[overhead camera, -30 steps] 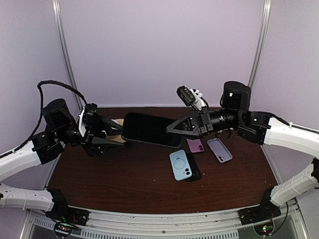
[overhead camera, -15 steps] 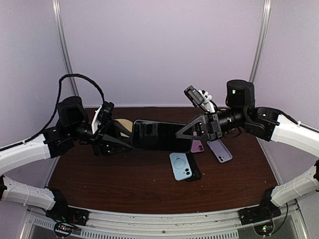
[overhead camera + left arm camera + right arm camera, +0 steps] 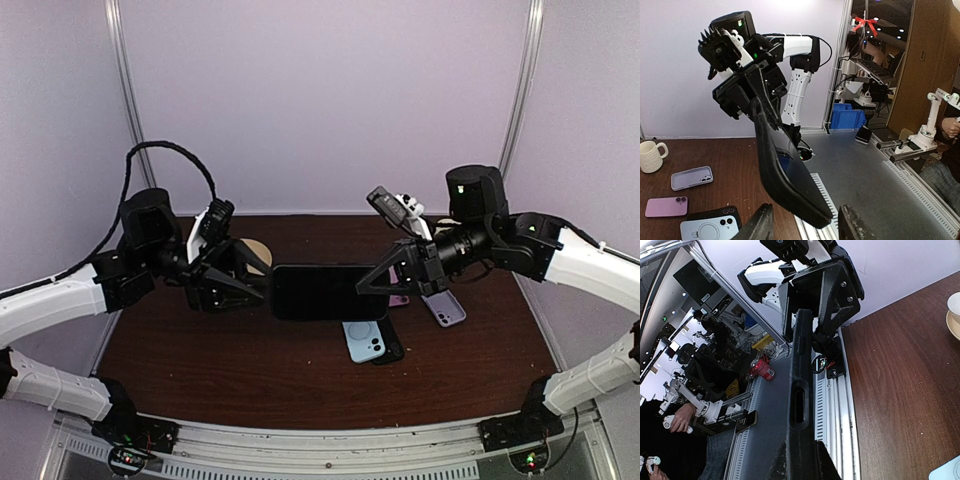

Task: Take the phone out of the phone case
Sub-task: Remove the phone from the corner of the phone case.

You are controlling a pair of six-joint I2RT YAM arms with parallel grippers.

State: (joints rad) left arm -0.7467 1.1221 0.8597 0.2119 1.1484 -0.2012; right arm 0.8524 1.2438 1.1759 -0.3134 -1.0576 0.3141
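A black phone case (image 3: pixel 325 292) with the dark-screened phone (image 3: pixel 796 167) in it hangs level above the table's middle. My right gripper (image 3: pixel 380 283) is shut on the case's right end. In the right wrist view the case's edge (image 3: pixel 800 405) runs straight up from between the closed fingers (image 3: pixel 822 465). My left gripper (image 3: pixel 262 291) is open at the case's left end. In the left wrist view the case's rim (image 3: pixel 767 160) comes down between the two fingers (image 3: pixel 760 225), with a gap on each side of my left gripper (image 3: pixel 805 227).
Under the held case lie a light blue phone (image 3: pixel 365 340) on a black one, a pink phone (image 3: pixel 398 298) and a lilac case (image 3: pixel 443 305). A cup on a saucer (image 3: pixel 250 255) stands behind the left gripper. A white mug (image 3: pixel 651 156) stands at the table's right back.
The right gripper has carried the cased phone lower and toward the front. The left arm has swung right, staying at the case's left end.
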